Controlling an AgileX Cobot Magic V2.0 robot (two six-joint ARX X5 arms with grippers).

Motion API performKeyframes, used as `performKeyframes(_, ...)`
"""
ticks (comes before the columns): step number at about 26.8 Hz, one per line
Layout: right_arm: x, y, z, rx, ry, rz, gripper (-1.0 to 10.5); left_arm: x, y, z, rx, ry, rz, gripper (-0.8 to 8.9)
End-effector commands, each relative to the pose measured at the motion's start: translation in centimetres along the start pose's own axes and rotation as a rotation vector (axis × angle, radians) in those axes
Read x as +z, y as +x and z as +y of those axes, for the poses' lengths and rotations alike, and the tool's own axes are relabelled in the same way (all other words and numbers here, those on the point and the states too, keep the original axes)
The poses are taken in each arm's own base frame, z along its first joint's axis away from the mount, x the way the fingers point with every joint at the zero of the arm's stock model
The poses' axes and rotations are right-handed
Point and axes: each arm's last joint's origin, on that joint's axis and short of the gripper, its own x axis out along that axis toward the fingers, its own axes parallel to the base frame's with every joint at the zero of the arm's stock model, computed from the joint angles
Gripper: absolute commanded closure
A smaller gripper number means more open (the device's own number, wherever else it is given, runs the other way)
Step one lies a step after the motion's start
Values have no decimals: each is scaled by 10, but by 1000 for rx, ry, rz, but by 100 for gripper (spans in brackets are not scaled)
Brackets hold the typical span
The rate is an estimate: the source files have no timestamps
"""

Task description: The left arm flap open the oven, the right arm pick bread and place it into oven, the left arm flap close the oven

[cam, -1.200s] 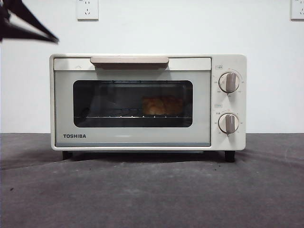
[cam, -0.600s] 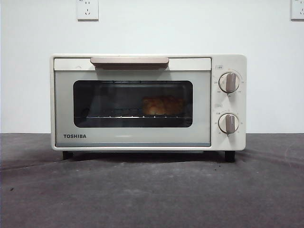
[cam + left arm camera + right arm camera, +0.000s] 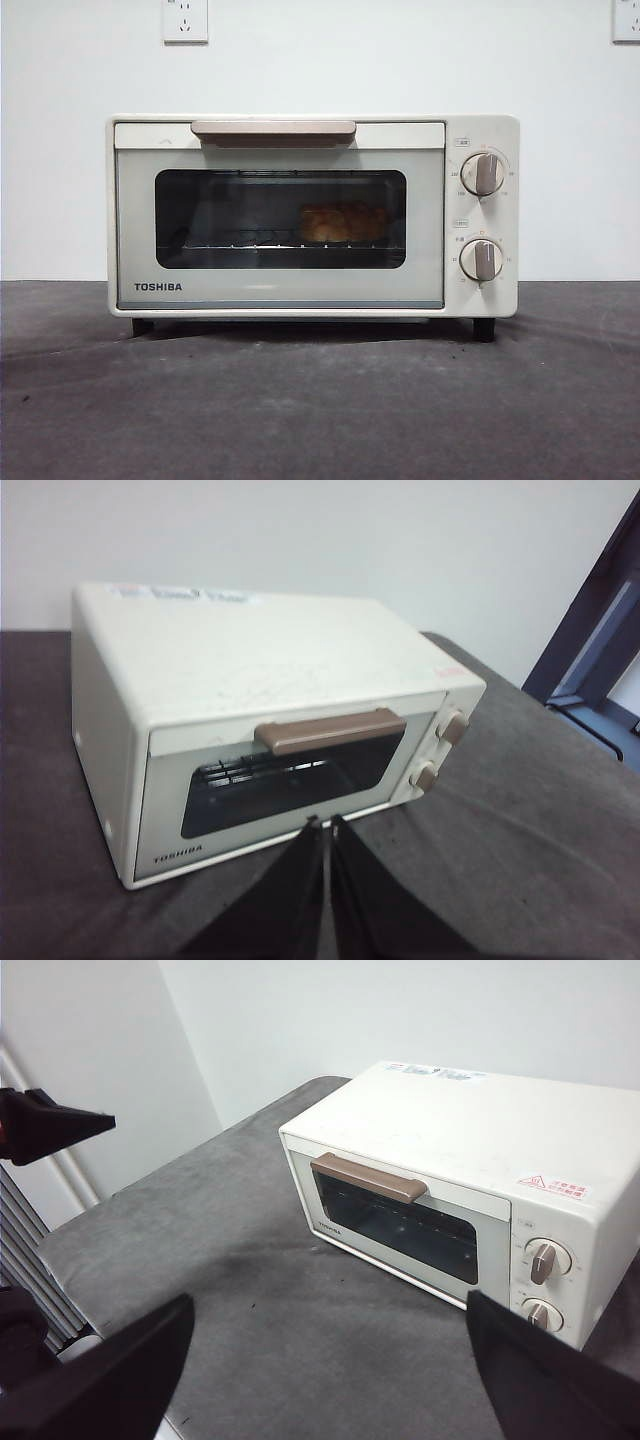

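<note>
Your left claw (image 3: 326,825) has its two black jaws pressed together on nothing, and in its wrist view the tips sit at the lower centre of the frame, pointing at the oven door from a clear distance back. Your right claw (image 3: 330,1360) is spread wide, with one jaw at the lower left corner of its frame and the other at the lower right, empty and well back from the oven. That same view shows a black tip at the upper left edge, which is likely your left arm pulled off to the side.

In the front view neither arm appears. The TOSHIBA toaster oven (image 3: 312,215) fills the middle of the frame, standing on the dark grey desk (image 3: 320,410). Its glass door is flat and flush with the cream body, and the beige bar handle (image 3: 273,129) lies along the top edge. Through the window you can see the bread (image 3: 343,222), a lumpy golden loaf, resting on the wire rack (image 3: 240,243) right of the window's centre. The two round knobs (image 3: 482,173) sit at the right of the frame.

Judged from this, all three steps look done: the loaf is inside and the door is shut. Nothing of the task seems left for you except parking both arms.
</note>
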Motion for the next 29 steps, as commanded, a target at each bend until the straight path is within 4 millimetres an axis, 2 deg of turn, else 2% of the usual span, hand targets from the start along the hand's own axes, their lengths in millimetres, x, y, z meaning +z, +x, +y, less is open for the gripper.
performKeyframes(1, 4, -3, 2, 9, -16, -21, 547, 4, -1, -2, -2, 34, -16, 793)
performKeyframes(2, 4, -3, 1, 8, -16, -20, 607, 5, -1, -2, -1, 32, -20, 793)
performKeyframes(5, 3, -3, 1, 2, -15, -13, 925, 5, -1, -2, -1, 30, -22, 793)
performKeyframes(6, 4, -3, 1, -4, -15, -14, 944, 5, -1, -2, -1, 30, -22, 793)
performKeyframes(29, 4, -3, 0, -40, -8, -25, 939, 2, 1, 0, -1, 31, -23, 793)
